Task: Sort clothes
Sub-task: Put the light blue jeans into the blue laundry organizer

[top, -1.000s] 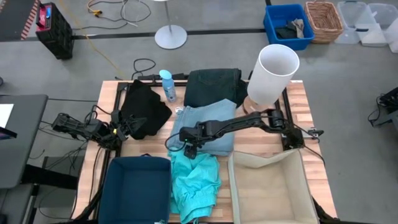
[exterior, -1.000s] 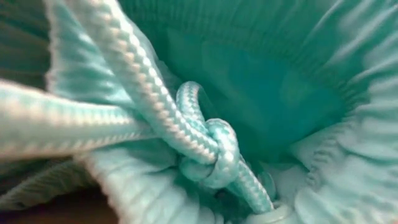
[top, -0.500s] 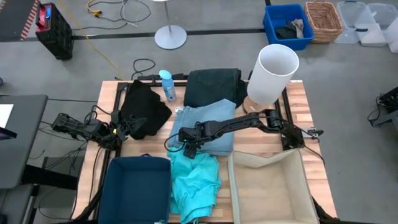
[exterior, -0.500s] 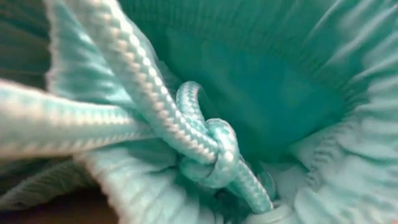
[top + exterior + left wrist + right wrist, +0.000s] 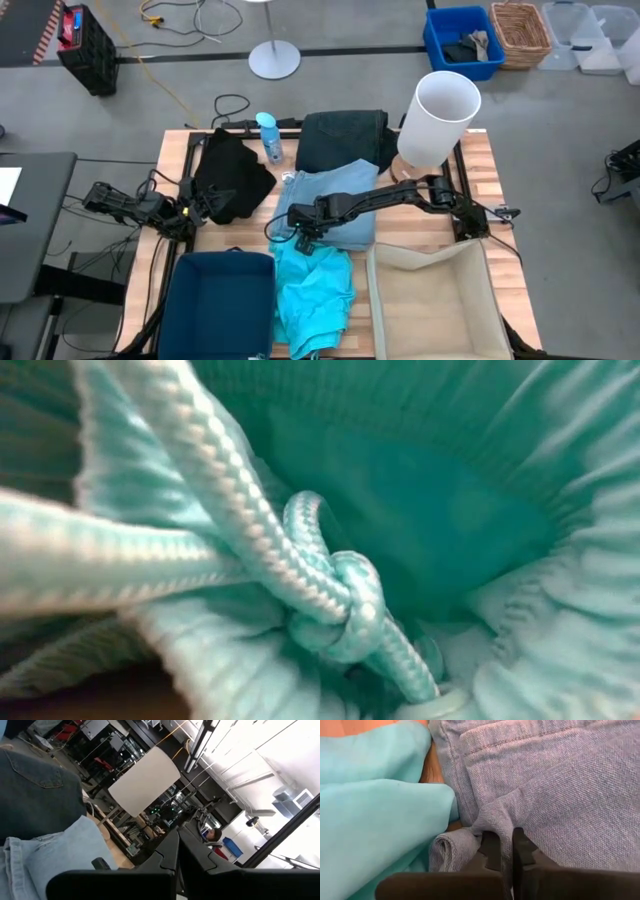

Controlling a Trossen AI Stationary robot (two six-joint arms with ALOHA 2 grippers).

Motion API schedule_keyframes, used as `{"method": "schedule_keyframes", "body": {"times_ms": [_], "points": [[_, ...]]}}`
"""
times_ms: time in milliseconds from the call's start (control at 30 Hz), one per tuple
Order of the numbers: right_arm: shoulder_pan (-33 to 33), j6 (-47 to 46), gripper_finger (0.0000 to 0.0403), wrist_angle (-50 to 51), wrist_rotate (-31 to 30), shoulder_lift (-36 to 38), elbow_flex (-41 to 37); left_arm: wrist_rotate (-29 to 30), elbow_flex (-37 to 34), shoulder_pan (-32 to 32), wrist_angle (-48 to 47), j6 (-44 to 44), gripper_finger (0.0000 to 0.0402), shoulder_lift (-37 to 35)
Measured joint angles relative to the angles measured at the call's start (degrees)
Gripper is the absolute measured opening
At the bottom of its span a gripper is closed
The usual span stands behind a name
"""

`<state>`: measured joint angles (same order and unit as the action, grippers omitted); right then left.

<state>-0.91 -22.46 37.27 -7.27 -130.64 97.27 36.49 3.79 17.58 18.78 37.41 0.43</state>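
Several garments lie on the wooden table. A pale dusty blue garment (image 5: 332, 205) is in the middle, with a bright turquoise one (image 5: 313, 295) in front of it. The turquoise cloth and its knotted drawstring (image 5: 340, 595) fill the low view. A black garment (image 5: 232, 175) lies at the far left and a dark teal denim one (image 5: 343, 140) at the far middle. My right gripper (image 5: 504, 836) stands at the pale blue garment's near left corner, shut on it. My left gripper (image 5: 177, 855) is shut at the table's left edge, holding nothing. My right gripper pinches a raised fold of the pale blue garment (image 5: 501, 817) between its two fingers, at the garment's near left corner beside the turquoise cloth. The fingers come steeply from above, slanting in from the table's right. The rest of the garment lies flat on the table.
A dark blue bin (image 5: 220, 300) stands at the near left and a beige bin (image 5: 435, 300) at the near right. A tall white cylinder (image 5: 440, 118) and a blue spray bottle (image 5: 268, 137) stand at the far edge.
My right gripper has shut on the pale blue garment's near left corner and gathered a small fold there. The arm has hardly shifted. The garments lie as before.
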Motion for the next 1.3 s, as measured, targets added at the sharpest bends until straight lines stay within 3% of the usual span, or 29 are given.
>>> {"method": "schedule_keyframes", "body": {"times_ms": [867, 1300], "points": [[0.7, 0.5, 0.0, -1.4, -12.9, 21.7, -0.5, 0.0, 0.0, 0.0, -3.3, 0.7, 0.0006, 0.0], [0.7, 5.0, 0.0, -13.1, -15.5, 34.6, -0.4, 0.1, 0.0, 0.0, -4.9, 1.4, 0.0006, 0.0]]}}
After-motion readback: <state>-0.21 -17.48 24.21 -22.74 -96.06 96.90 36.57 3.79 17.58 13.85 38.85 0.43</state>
